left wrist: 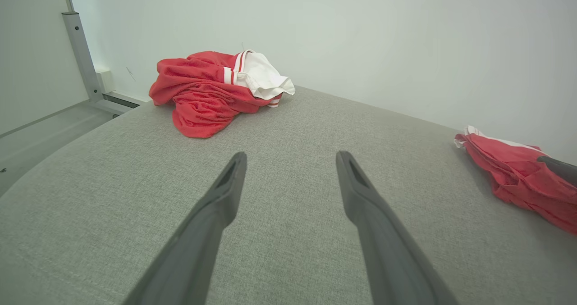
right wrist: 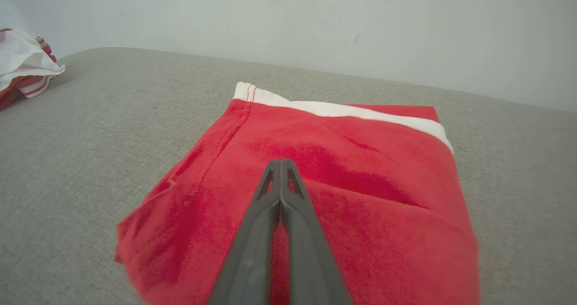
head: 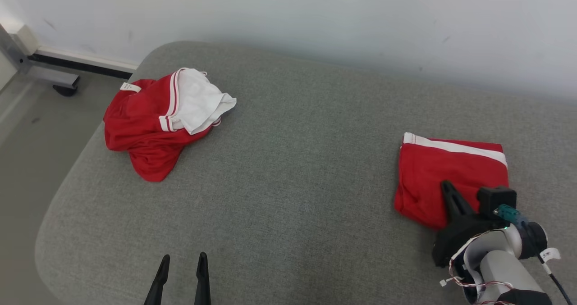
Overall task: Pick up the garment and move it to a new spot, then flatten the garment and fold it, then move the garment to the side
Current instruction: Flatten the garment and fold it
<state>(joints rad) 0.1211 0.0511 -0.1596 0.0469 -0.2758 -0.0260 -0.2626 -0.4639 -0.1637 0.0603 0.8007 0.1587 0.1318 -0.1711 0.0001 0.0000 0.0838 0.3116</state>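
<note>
Two garments and two claws are what you have on one grey cushioned surface (head: 293,174). Start at the left: one crumpled garment (head: 151,125), red with a white lining and striped trim, lies heaped ahead of your left claw (head: 183,256) and off to its left, well apart from it. In the left wrist view the crumpled garment (left wrist: 205,93) sits beyond the left claw (left wrist: 292,156), out past its left finger. That claw is released: its two fingers are spread wide with bare cushion between them, and it holds nothing.

Move right. One folded garment (head: 432,165), red with one white band along its far edge, lies flat under your right claw (head: 447,188). In the right wrist view the right claw (right wrist: 280,161) is clenched, its two fingers pressed together, tips over the middle of the folded garment (right wrist: 360,161). You cannot tell whether any cloth is pinched between them. The white band runs beyond the tips, and the crumpled garment (right wrist: 22,66) shows far off to that claw's left.
</note>
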